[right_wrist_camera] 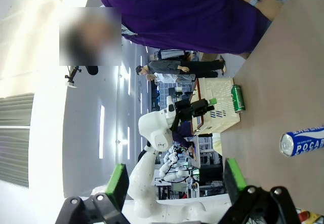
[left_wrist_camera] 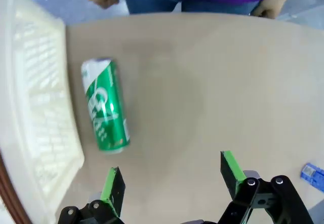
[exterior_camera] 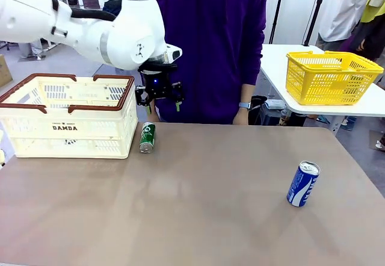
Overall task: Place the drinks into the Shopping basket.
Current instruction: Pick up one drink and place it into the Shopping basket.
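Observation:
A green drink can lies on its side on the tan table, just right of the cream Shopping basket. My left gripper hangs open above and to the right of it. In the left wrist view the green can lies ahead and left of my open left gripper, beside the basket wall. A blue drink can stands upright at the table's right. My right gripper is open and holds nothing, with the blue can and green can farther off.
A person in a purple top stands at the far edge, hands down by the table. A yellow mesh basket sits on a separate white table at the back right. The table's middle and front are bare.

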`<action>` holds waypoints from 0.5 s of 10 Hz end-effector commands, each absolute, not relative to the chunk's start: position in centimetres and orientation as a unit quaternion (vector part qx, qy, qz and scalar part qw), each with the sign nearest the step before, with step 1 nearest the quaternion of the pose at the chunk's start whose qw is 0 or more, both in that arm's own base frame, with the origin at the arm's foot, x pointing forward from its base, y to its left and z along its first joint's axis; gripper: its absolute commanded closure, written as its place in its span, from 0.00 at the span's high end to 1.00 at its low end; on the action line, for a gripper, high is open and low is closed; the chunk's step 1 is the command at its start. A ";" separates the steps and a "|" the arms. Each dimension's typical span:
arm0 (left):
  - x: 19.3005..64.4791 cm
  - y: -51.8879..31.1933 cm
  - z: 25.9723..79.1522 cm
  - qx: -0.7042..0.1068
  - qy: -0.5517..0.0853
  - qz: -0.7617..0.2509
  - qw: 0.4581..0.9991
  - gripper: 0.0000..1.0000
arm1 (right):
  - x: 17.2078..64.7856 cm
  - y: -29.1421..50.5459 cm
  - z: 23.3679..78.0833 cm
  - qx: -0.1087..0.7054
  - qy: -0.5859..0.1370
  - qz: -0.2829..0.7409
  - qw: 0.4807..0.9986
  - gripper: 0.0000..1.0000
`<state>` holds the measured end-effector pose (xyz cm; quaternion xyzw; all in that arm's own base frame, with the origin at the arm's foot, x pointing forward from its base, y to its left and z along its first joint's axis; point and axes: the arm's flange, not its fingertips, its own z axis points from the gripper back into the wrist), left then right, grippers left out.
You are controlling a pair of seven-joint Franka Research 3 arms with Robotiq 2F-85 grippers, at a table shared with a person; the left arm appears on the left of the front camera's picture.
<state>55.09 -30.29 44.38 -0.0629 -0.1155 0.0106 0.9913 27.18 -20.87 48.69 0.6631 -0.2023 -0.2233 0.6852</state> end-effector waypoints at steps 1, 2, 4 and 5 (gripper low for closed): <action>56.6 -31.1 42.9 -0.035 -0.147 -0.004 0.989 1.00 | 27.1 -20.9 49.2 0.667 -0.197 -0.227 0.682 1.00; 56.8 -31.8 41.9 -0.009 -0.142 -0.014 0.990 1.00 | 27.1 -20.9 49.2 0.667 -0.197 -0.227 0.682 1.00; 57.4 -33.1 40.6 0.032 -0.138 -0.032 0.989 1.00 | 27.1 -20.9 49.2 0.667 -0.197 -0.227 0.682 1.00; 58.0 -33.6 39.8 0.071 -0.148 -0.018 0.986 1.00 | 27.1 -20.9 49.2 0.667 -0.197 -0.227 0.682 1.00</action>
